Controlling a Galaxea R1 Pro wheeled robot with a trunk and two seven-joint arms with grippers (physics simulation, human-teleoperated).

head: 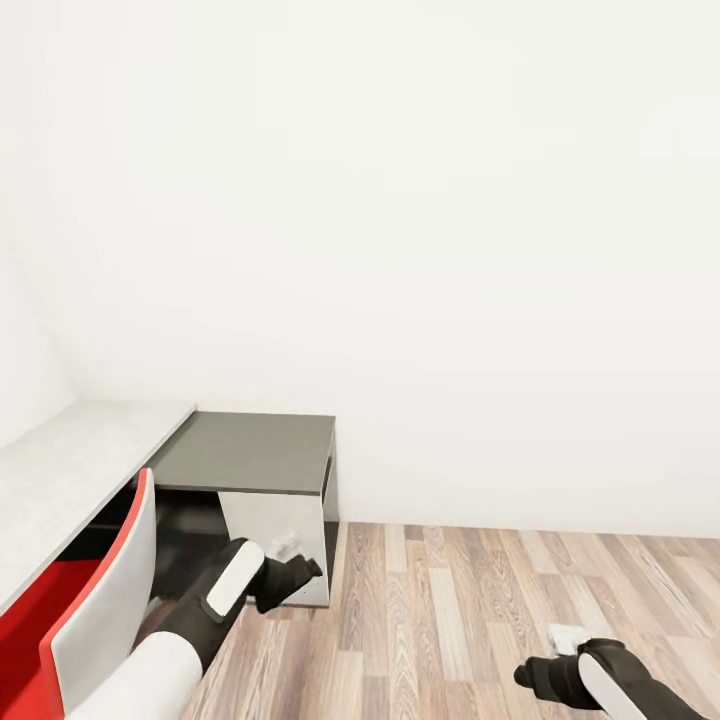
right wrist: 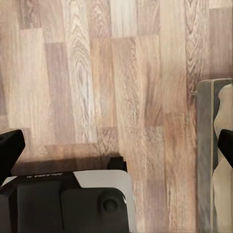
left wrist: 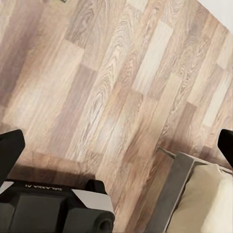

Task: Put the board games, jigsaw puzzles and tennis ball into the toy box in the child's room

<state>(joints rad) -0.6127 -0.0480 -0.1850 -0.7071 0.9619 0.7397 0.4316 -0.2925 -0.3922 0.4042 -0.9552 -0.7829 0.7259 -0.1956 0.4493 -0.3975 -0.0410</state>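
Head view: the long pale grey-white table (head: 70,470) runs in from 9 o'clock, its top bare where visible. It joins the lower dark grey side table (head: 250,450) at about 7 o'clock of centre, against the plain white wall (head: 400,220). No toys or toy box can be seen on the surfaces in view. A chair with a red seat and a white back (head: 100,610) stands at 8 o'clock, pushed up to the table. Wood-plank floor (head: 480,610) covers the 5 o'clock area.

The left gripper (head: 295,575) hangs low in front of the side table, just beside the chair back. In the left wrist view its dark fingertips (left wrist: 9,150) sit at opposite edges of the picture, spread wide with nothing between them but floor. A corner of the bed (left wrist: 199,199), with grey frame and beige cover, shows there.

The right gripper (head: 530,677) hangs at 5 o'clock over the floor. Its fingertips (right wrist: 8,148) are likewise spread wide and empty. The bed edge (right wrist: 213,160) shows alongside.
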